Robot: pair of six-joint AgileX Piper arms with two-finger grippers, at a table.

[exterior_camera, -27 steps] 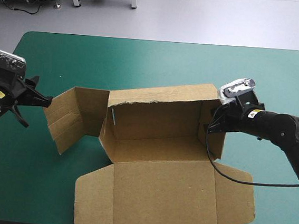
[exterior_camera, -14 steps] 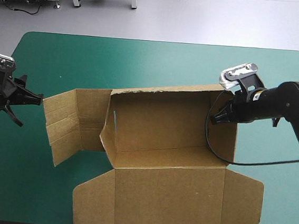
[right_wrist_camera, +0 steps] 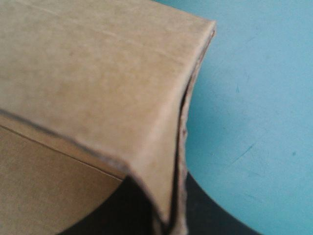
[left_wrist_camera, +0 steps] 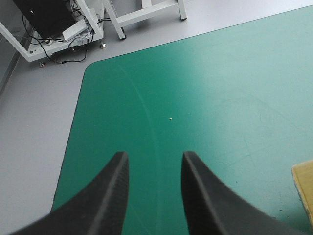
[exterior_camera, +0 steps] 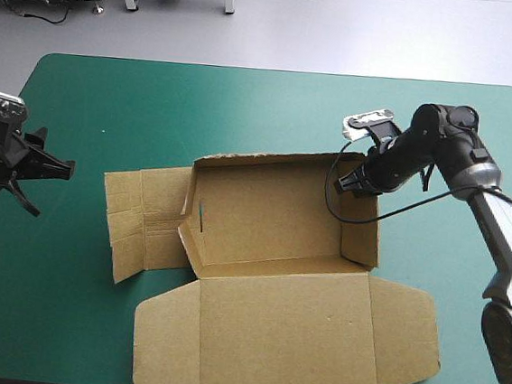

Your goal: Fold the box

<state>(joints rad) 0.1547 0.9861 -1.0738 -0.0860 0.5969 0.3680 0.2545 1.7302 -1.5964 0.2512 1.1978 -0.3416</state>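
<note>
R gripper [exterior_camera: 352,181] clenched on the box [exterior_camera: 278,249]. It pinches the top far-right corner, where the back wall [exterior_camera: 270,189] meets the right side wall [exterior_camera: 361,229]. R wrist view: a doubled board edge [right_wrist_camera: 182,147] runs down between the black fingers [right_wrist_camera: 215,215], which are all but closed on it. Brown wall lies to one side of the gripper, bare teal-green cover [right_wrist_camera: 259,98] to the other.

Box sits mid-table, nearer the R gripper than the L. Back wall and right side wall are up, and the floor is open w/ nothing in it. The left wall [exterior_camera: 194,218] stands only partly up and has a narrow slot in it. Its outer flap [exterior_camera: 140,222] sticks out above the cover, pointing toward the L gripper. The lid [exterior_camera: 283,335] lies flat on the near side w/ side flaps spread, reaching the table's near edge.

L gripper [exterior_camera: 59,168] is released and holds nothing. It hangs over the table's left edge, well apart from the box. Only bare cover [exterior_camera: 86,257] lies between it and the outer flap. L wrist view: fingers [left_wrist_camera: 110,196] stand apart, w/ cover between and ahead of them. A tiny pale speck [left_wrist_camera: 170,118] lies ahead on the cover. A corner of brown board [left_wrist_camera: 304,188] shows off to one side, clear of the fingers. The table's rounded far-left corner is ahead of the gripper.
</note>
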